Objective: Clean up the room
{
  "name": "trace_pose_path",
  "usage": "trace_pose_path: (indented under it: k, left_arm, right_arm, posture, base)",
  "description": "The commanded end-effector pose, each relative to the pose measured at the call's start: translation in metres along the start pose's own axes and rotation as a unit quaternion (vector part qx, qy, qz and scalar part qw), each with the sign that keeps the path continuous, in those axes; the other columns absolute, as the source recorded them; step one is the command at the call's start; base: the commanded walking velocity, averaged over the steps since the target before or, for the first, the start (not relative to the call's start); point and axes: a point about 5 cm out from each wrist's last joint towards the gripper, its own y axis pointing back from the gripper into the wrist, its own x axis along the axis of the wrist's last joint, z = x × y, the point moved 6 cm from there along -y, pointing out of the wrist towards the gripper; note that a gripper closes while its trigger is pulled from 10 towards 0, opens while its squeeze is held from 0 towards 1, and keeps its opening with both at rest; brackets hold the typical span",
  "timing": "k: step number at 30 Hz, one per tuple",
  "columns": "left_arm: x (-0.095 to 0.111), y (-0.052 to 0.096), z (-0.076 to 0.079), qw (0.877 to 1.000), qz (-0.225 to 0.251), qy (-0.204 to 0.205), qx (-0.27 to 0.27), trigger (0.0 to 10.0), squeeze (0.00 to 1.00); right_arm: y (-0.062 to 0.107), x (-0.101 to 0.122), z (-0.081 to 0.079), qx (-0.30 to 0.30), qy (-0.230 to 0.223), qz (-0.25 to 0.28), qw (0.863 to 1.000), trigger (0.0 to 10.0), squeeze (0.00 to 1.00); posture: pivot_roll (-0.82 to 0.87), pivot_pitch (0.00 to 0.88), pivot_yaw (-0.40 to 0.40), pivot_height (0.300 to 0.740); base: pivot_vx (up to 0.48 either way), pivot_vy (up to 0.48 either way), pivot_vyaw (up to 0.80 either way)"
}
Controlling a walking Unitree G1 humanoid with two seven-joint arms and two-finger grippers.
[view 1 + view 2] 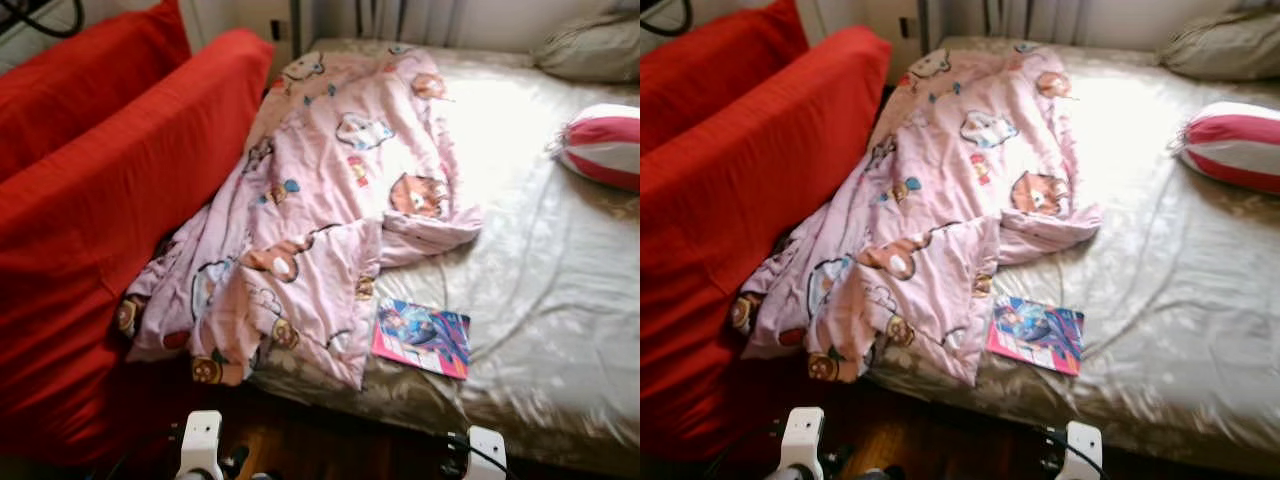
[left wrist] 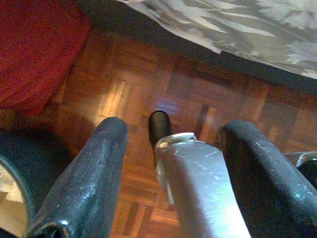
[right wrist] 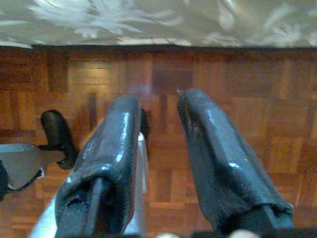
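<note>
Two grippers, left gripper (image 2: 171, 148) and right gripper (image 3: 158, 144), hung over parquet floor (image 3: 247, 99) beside the bed (image 1: 560, 330), jaws apart, pink blanket (image 1: 320, 200) and book (image 1: 422, 338) lay on bed.

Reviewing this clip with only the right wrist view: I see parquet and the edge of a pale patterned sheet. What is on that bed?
Observer: A crumpled pink cartoon-print blanket sprawls across the bed, one end hanging off against the red sofa.
Operator: Anything smaller to tidy?
Observer: A colourful book lies flat near the bed's front edge, just beside the blanket.
Operator: And the left gripper?
Observer: The left gripper hangs open over the parquet floor, holding nothing.
</note>
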Motion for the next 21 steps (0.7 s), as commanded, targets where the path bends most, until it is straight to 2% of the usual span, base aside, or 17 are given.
trace_pose_path:
  k: [1,9,13,14,15,16,18,19,20,21]
  left_arm:
    - [-0.010,0.002,0.001,1.000,-0.013,0.006,-0.001,10.0,0.00]
    - [-0.010,0.002,0.001,1.000,-0.012,0.006,0.000,10.0,0.00]
    - [-0.001,0.001,0.002,1.000,0.005,0.003,-0.005,10.0,0.00]
    - [0.008,-0.001,0.001,1.000,0.020,0.010,-0.004,10.0,0.00]
    - [0.008,-0.001,0.001,1.000,0.020,0.010,-0.004,10.0,0.00]
    - [0.023,-0.003,0.000,0.999,0.044,0.016,-0.006,10.0,0.00]
    - [0.036,-0.004,0.000,0.998,0.065,0.016,-0.008,10.0,0.00]
    - [0.048,-0.004,0.002,0.996,0.084,0.015,-0.016,10.0,0.00]
    - [0.048,-0.004,0.002,0.996,0.084,0.015,-0.016,10.0,0.00]
    - [0.063,-0.005,0.002,0.994,0.108,0.013,-0.022,10.0,0.00]
  right_arm:
    - [0.003,-0.013,0.006,-0.007,0.000,-0.017,1.000,10.0,0.00]
    - [0.003,-0.013,0.006,-0.006,0.001,-0.016,1.000,10.0,0.00]
    - [0.003,-0.011,0.005,-0.003,-0.004,-0.009,1.000,10.0,0.00]
    - [0.003,-0.009,0.004,-0.003,-0.006,-0.002,1.000,10.0,0.00]
    - [0.003,-0.009,0.004,-0.003,-0.006,-0.002,1.000,10.0,0.00]
    - [0.003,-0.005,0.003,0.001,-0.007,0.014,1.000,10.0,0.00]
    - [0.004,0.000,0.004,-0.002,0.006,0.031,0.999,10.0,0.00]
    - [0.004,0.004,0.003,0.005,-0.003,0.048,0.999,10.0,0.00]
    - [0.004,0.004,0.003,0.005,-0.003,0.048,0.999,10.0,0.00]
    - [0.005,0.008,0.001,0.015,-0.007,0.062,0.998,10.0,0.00]
  posture:
    - [-0.05,0.174,-0.001,0.740]
    - [-0.05,0.168,-0.002,0.740]
    - [-0.05,0.181,-0.004,0.740]
    - [-0.05,0.182,-0.005,0.740]
    - [-0.05,0.182,-0.005,0.740]
    - [-0.05,0.188,-0.004,0.740]
    - [-0.04,0.194,-0.004,0.740]
    - [-0.04,0.197,-0.004,0.740]
    - [-0.04,0.197,-0.004,0.740]
    - [-0.04,0.202,-0.005,0.740]
  base:
    - [0.304,0.000,0.00]
    - [0.302,0.000,0.00]
    - [0.131,0.000,0.00]
    - [0.000,0.000,0.00]
    - [0.000,0.000,0.00]
    - [0.000,0.000,0.00]
    - [0.000,0.000,0.00]
    - [0.000,0.000,0.00]
    - [0.000,0.000,0.00]
    - [0.000,0.000,0.00]
